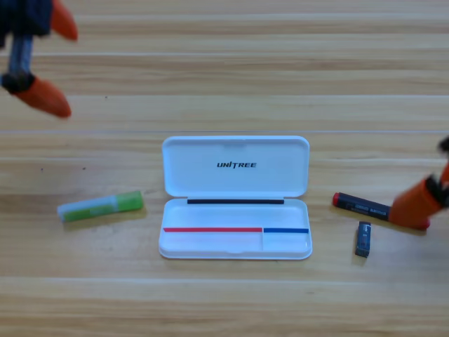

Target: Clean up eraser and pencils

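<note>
Right gripper (421, 203) is reaching the black-and-red pencil (365, 206) beside the open white case (235, 168).
Its jaws are open; the eraser (363, 239) is lying just below, the green pencil (102, 206) left, left gripper (52, 63) moving spread.

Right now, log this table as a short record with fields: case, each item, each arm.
case: white case open at table centre, nothing inside
green pencil: pale and light-green stick lying left of the case
black pencil: black stick with red ends right of the case, its far end under the right gripper
eraser: dark block just below the black pencil
right gripper: at the right edge, over the black pencil's end
left gripper: top-left corner, open, moving
</note>
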Robot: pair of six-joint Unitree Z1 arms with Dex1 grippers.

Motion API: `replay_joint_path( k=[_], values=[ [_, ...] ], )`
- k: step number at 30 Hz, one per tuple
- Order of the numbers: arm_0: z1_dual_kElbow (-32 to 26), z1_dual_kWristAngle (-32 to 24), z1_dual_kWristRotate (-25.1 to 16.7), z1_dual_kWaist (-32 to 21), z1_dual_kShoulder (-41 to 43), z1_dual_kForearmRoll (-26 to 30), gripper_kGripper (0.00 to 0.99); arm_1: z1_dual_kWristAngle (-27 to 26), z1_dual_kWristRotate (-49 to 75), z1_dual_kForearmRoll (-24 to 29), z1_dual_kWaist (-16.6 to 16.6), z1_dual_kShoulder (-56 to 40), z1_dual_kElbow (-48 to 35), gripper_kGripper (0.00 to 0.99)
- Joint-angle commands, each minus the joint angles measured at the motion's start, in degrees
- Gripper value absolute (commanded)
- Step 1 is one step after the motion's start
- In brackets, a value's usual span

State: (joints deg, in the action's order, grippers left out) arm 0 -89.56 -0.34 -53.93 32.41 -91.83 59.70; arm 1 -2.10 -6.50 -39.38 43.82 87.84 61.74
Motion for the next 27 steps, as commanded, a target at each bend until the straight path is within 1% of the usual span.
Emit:
replay_joint_path(
  k=[1, 3, 6, 9, 13, 15, 18, 21, 27],
  values=[
    [0.4, 0.2, -0.2, -4.5, -10.9, 2.4, 0.956, 1.3, -8.1, -0.4, -2.6, 12.5, -2.8, 0.99],
    [1.1, 0.2, 0.7, -4.6, -13.1, 2.5, 0.951, 0.7, -9.6, 0.6, -2.6, 13.9, -2.9, 0.99],
    [1.3, 0.2, 2.6, -4.7, -16.1, 2.3, 0.948, 1.0, -17.4, 1.9, -2.6, 15.3, -2.8, 0.99],
    [2.3, 0.1, 4.6, -4.7, -18.6, 0.7, 0.945, 0.7, -22.4, 3.7, -2.6, 16.5, -2.1, 0.99],
    [5.4, 0.0, 6.5, -4.7, -20.7, -3.2, 0.934, 0.3, -29.4, 4.1, -2.6, 19.1, -0.1, 0.986],
    [8.0, 0.0, 7.1, -4.6, -21.1, -6.2, 0.933, -0.5, -32.6, 4.5, -2.6, 20.5, 0.4, 0.983],
    [12.1, -0.1, 7.3, -4.9, -21.6, -10.7, 0.934, -0.6, -36.4, 4.8, -2.3, 22.6, 1.5, 0.977],
    [15.9, -0.2, 7.2, -5.5, -21.7, -14.6, 0.933, 0.3, -39.1, 4.9, -2.2, 24.6, 2.4, 0.969],
    [19.2, -0.2, 6.6, -6.2, -22.3, -17.9, 0.931, 2.6, -41.6, 5.2, -1.7, 26.9, 4.4, 0.95]
  ],
)
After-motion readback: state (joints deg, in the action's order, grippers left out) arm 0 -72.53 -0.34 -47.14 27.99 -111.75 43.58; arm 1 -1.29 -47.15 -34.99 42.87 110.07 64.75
